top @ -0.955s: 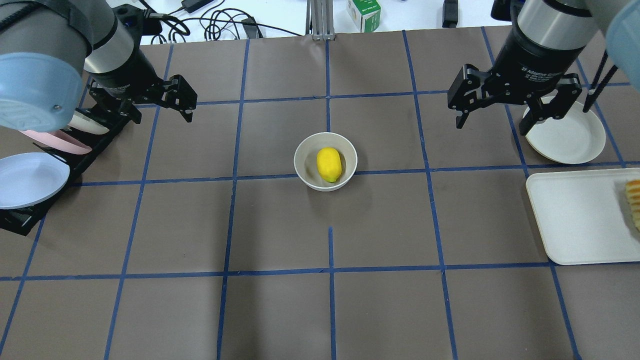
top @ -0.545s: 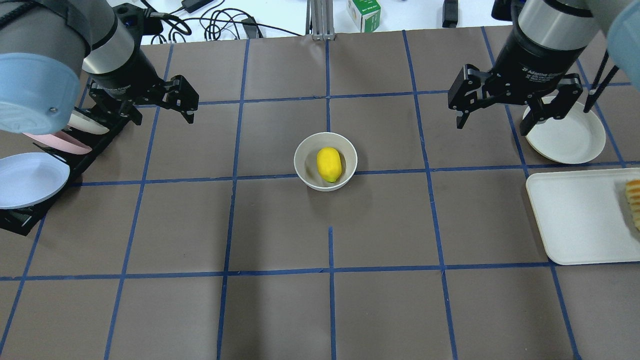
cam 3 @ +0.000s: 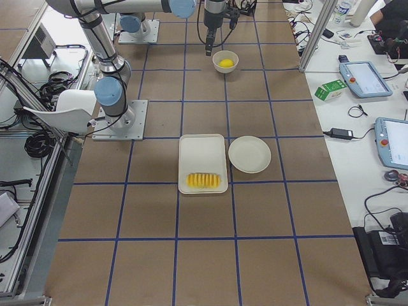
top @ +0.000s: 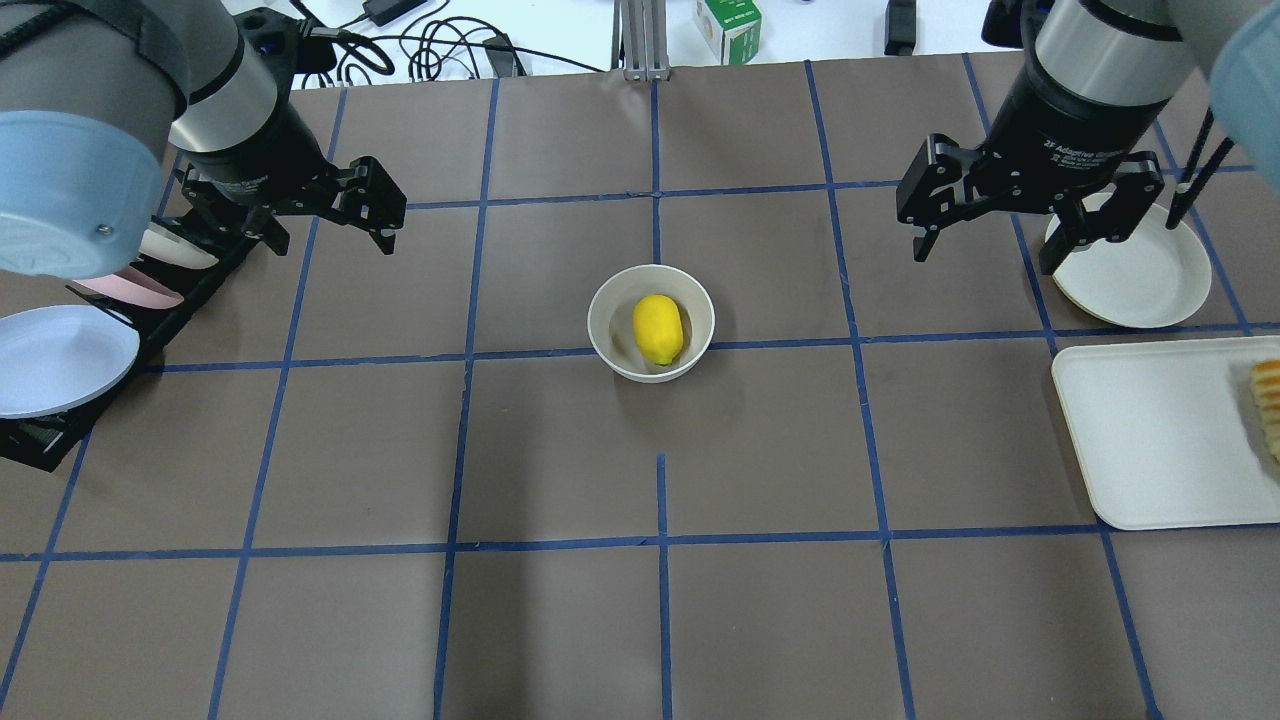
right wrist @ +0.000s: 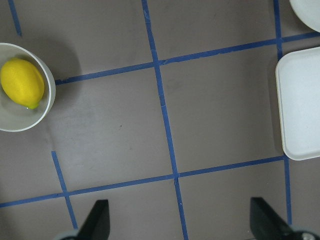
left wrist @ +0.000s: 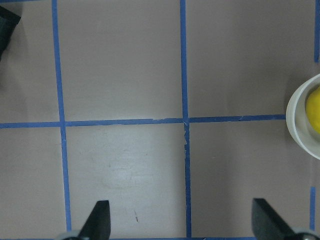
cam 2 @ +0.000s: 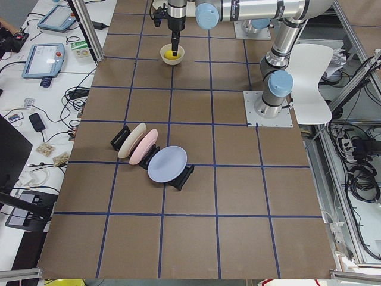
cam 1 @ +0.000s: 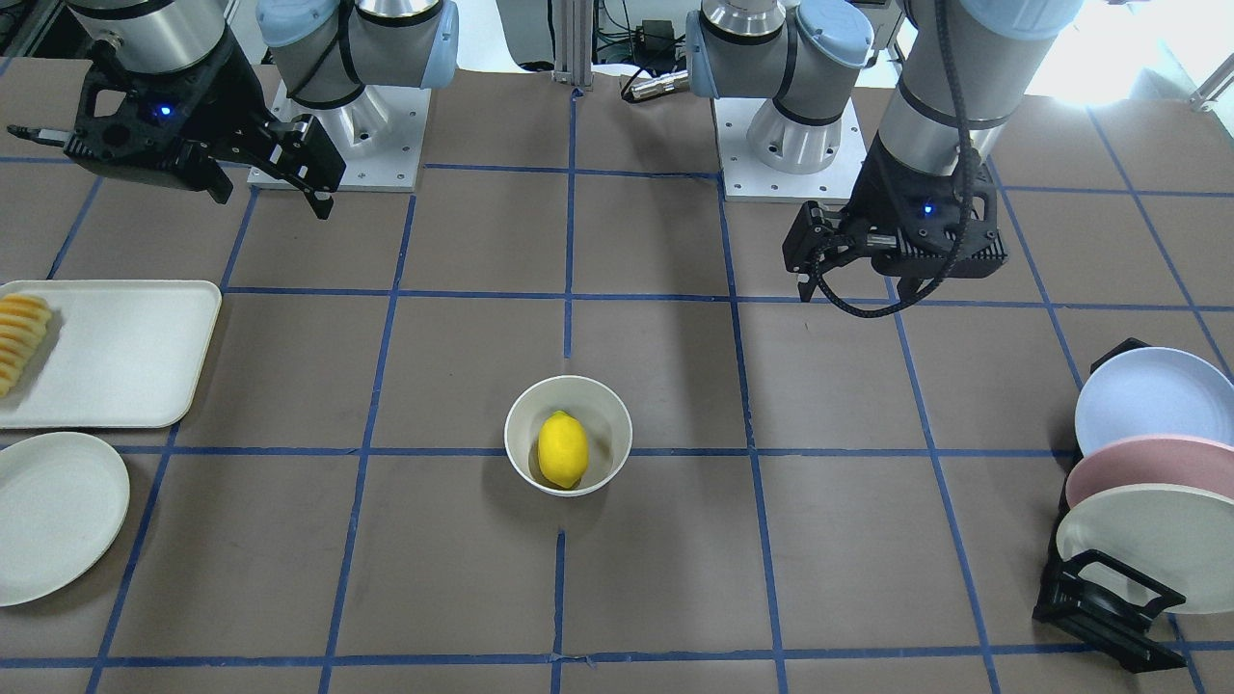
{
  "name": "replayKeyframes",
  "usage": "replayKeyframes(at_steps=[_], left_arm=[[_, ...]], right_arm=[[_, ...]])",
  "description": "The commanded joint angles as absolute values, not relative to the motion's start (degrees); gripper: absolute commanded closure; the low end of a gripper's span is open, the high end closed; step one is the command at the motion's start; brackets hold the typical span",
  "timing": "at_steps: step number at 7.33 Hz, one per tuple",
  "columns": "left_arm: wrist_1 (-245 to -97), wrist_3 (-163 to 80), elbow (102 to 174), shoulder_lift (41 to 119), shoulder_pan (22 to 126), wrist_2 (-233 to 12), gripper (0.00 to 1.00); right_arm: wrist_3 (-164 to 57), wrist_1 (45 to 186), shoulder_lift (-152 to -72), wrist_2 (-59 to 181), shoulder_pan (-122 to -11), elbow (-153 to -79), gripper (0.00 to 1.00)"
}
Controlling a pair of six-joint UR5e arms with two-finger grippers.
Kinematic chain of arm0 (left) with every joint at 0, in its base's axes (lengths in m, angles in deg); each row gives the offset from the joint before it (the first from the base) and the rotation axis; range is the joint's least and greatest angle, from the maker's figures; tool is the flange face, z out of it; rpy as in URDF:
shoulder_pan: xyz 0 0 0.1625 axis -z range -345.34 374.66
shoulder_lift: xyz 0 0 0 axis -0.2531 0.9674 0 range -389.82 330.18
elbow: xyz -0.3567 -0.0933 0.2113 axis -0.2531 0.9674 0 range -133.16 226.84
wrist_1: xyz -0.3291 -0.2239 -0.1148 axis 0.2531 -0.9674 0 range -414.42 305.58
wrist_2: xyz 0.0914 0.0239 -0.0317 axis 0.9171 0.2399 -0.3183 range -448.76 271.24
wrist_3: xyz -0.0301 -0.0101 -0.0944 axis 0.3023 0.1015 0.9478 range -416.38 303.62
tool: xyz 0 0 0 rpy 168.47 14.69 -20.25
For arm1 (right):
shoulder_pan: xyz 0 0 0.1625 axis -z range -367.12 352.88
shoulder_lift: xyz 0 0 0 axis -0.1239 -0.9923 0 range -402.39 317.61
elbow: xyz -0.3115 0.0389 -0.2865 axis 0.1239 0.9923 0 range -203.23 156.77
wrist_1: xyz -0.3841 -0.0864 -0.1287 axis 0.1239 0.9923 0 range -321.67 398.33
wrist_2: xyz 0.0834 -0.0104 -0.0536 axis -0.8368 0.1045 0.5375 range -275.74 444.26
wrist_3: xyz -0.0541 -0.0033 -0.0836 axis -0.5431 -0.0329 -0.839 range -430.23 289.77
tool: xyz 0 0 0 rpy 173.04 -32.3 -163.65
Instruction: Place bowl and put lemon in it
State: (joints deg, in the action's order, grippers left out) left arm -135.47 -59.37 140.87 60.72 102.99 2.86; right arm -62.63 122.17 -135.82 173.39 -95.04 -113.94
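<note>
The biggest thing here is the table [top: 560,620], covered in a brown mat with blue tape marking it off into squares. The 2 arms hang over it on either side, well back from the middle.

The left gripper [top: 332,240] is up off the mat with its fingers spread wide and nothing between them. Its wrist view shows only bare mat between the fingertips, with the bowl's edge peeking in at the side. The right gripper [top: 983,256] looks much the same, fingers wide apart and empty, and from overhead 1 finger overlaps the rim of a round off-white plate [top: 1140,275].

Just beside that plate sits a white rectangular tray [top: 1150,440]. On the robot's left there's a black rack [cam 1: 1099,598] holding 3 plates on edge: a blue one [cam 1: 1147,400], a pink one [cam 1: 1138,467] and an off-white one [cam 1: 1147,554]. The left gripper hovers well away from it.

The bowl [top: 612,320] stands upright about mid-table, right by a crossing of tape lines, well apart from both grippers. The lemon [top: 658,329] lies inside it on its side, resting on the bottom.

Last bit: a row of yellow-orange slices [cam 1: 21,337] on the tray's outer end.
</note>
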Motion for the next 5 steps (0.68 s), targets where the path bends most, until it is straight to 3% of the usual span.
replayKeyframes(at_steps=[1,5], left_arm=[[-137.8,-59.4,140.1,60.4,103.0,2.8,0.0],[-140.7,-60.2,140.1,58.7,103.1,2.7,0.0]], right_arm=[[-62.6,122.6,-135.8,173.4,-95.0,-113.8,0.0],[-62.7,122.6,-135.5,173.3,-95.0,-114.0,0.0]])
